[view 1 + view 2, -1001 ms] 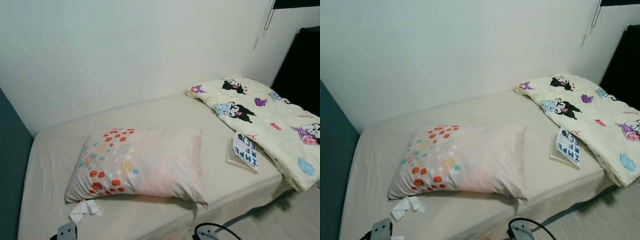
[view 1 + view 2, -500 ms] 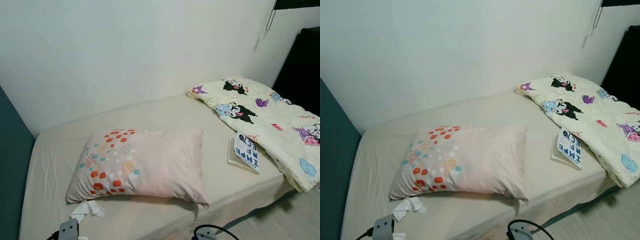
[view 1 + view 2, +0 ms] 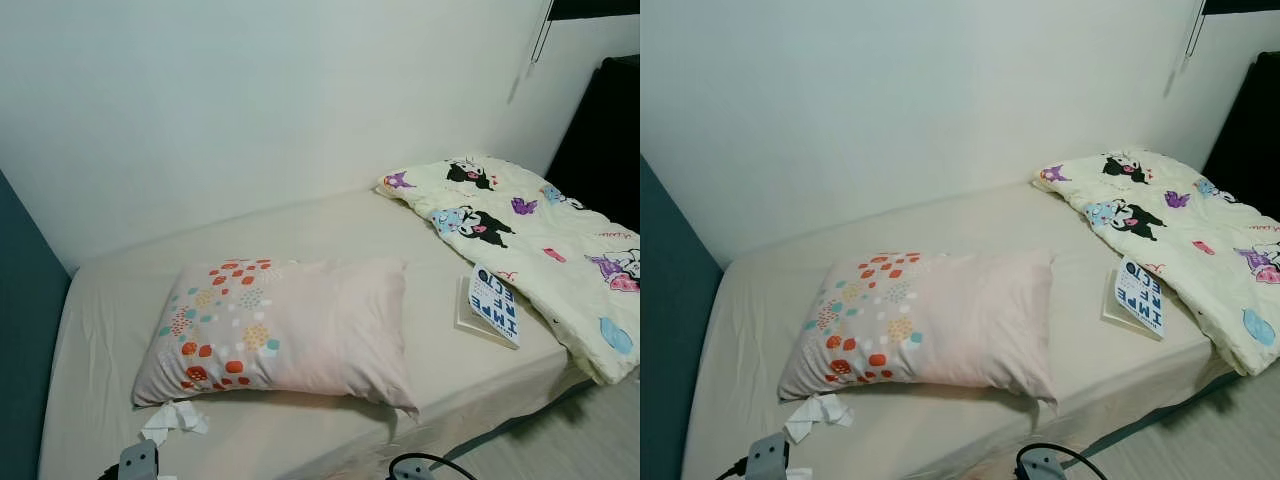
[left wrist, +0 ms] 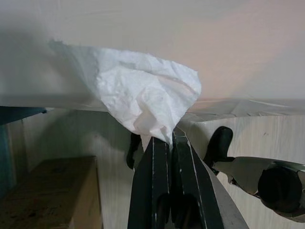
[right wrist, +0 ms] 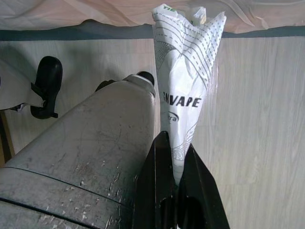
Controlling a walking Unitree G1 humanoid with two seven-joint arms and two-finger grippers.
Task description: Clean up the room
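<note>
My left gripper (image 4: 169, 138) is shut on a crumpled white tissue (image 4: 143, 90), held low beside the bed's edge. My right gripper (image 5: 175, 143) is shut on a folded white paper wrapper (image 5: 186, 71) with black print, above the wooden floor. Another crumpled white tissue (image 3: 172, 420) lies on the beige bed sheet (image 3: 110, 300), just off the front left corner of the pillow (image 3: 280, 325). A white book with blue lettering (image 3: 492, 305) lies on the bed beside the cartoon-print blanket (image 3: 530, 235). The tops of both wrists show at the lower edge of the eye views.
A blue headboard (image 3: 20, 330) closes the bed's left end and a white wall runs behind it. A dark cabinet (image 3: 605, 130) stands at the far right. Pale wood floor (image 3: 560, 440) lies before the bed. A cardboard box (image 4: 47, 195) sits on the floor near my left gripper.
The head camera has shifted very slightly. The pillow, book, blanket and tissue on the bed have not moved.
</note>
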